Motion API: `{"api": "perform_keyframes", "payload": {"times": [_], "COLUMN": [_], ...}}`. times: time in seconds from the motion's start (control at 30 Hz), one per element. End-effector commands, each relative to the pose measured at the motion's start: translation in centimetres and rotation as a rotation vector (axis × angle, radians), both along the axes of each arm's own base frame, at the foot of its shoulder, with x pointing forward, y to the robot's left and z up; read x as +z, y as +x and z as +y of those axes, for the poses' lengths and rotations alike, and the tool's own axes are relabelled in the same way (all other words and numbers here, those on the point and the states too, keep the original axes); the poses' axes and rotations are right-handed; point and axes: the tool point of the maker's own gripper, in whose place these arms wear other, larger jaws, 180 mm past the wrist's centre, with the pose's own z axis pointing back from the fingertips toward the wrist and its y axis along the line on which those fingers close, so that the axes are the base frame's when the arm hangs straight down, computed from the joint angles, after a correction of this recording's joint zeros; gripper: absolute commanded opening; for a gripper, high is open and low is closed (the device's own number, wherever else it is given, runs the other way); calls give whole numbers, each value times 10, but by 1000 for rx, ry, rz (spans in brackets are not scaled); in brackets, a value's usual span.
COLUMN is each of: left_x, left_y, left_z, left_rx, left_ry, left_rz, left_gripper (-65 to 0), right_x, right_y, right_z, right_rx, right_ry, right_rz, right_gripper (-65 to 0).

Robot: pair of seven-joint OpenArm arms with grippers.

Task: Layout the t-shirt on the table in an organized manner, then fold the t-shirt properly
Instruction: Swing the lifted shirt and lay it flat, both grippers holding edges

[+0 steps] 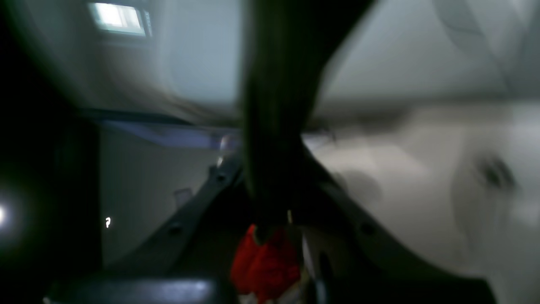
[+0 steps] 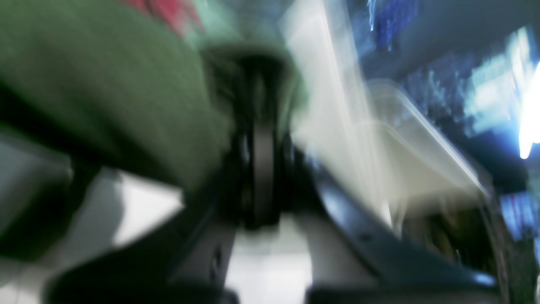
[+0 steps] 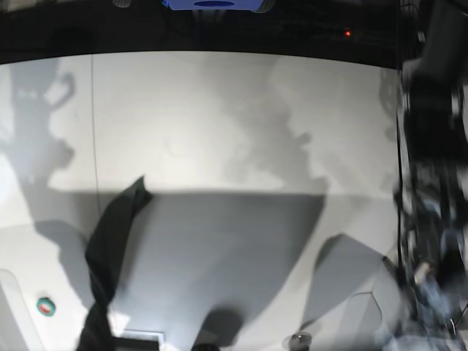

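1. The t-shirt (image 3: 110,241), dark green and looking almost black in the base view, hangs as a narrow, twisted strip at that view's lower left. Its top corner peaks against the white desk (image 3: 234,124), and the cloth runs down to the bottom edge of the picture.
2. The desk's thin dark seam line (image 3: 93,117) runs straight down the left side, ending near the raised corner of the shirt. Large soft shadows lie across the lower half of the desk.
3. Left pincer (image 1: 274,211): in the left wrist view its two dark fingers (image 1: 198,202) converge to a closed point, and a dark strip of the t-shirt (image 1: 278,105) rises from that point up out of the top of the picture. The jaws are pinched fully together on the cloth.
4. Something bright red (image 1: 265,266) sits just beneath the pinch point in that view; the blur leaves it unidentifiable.
5. Right pincer (image 2: 261,169): the right wrist view is heavily smeared, but the jaws stand pressed together with green t-shirt fabric (image 2: 105,93) bunched against them and spreading to the upper left. It is clamped on the shirt.
6. In the base view, the left arm (image 3: 431,183) is a blurred dark column along the right edge.
7. A small round red-and-green object (image 3: 46,306) lies at the lower left, beside the hanging cloth but not touching it.
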Motion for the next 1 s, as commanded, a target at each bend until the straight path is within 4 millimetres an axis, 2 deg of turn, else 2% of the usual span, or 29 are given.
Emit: {"api": "perform_keyframes", "payload": {"times": [0.0,0.03,0.1,0.2,0.33,0.4,0.53,0.63,0.7,0.83,0.97], "left_x": [4,-28,-75,-145,-202,-227,-256,-263,-266,-265,-258], "left_y": [-10,-28,-59,-115,-163,-187,-223,-234,-243,-249,-251], "left_z": [4,1,-3,0,-12,-6,13,18,23,37,51], "left_rx": [13,3,-11,8,-28,-4,68,90,110,153,202], "left_ry": [35,38,38,8,-104,-160,-239,-289,-308,-340,-427], "left_rz": [-20,51,163,343,466,522,581,575,577,552,494], "left_gripper": [-650,-650,-650,-650,-650,-650,-650,-650,-650,-650,-650], "right_x": [-10,-52,-123,-225,-329,-367,-395,-398,-398,-396,-380], "right_y": [-10,-23,-47,-96,-156,-187,-224,-233,-235,-241,-248], "right_z": [-9,-11,-2,16,34,44,55,52,48,35,20], "right_rx": [-11,-7,18,27,-16,-38,-58,-91,-113,-156,-200], "right_ry": [-17,-6,71,193,284,326,362,388,396,403,396], "right_rz": [14,103,218,383,581,663,741,741,736,726,671], "right_gripper": [-647,-647,-648,-648,-648,-648,-648,-648,-648,-648,-648]}}
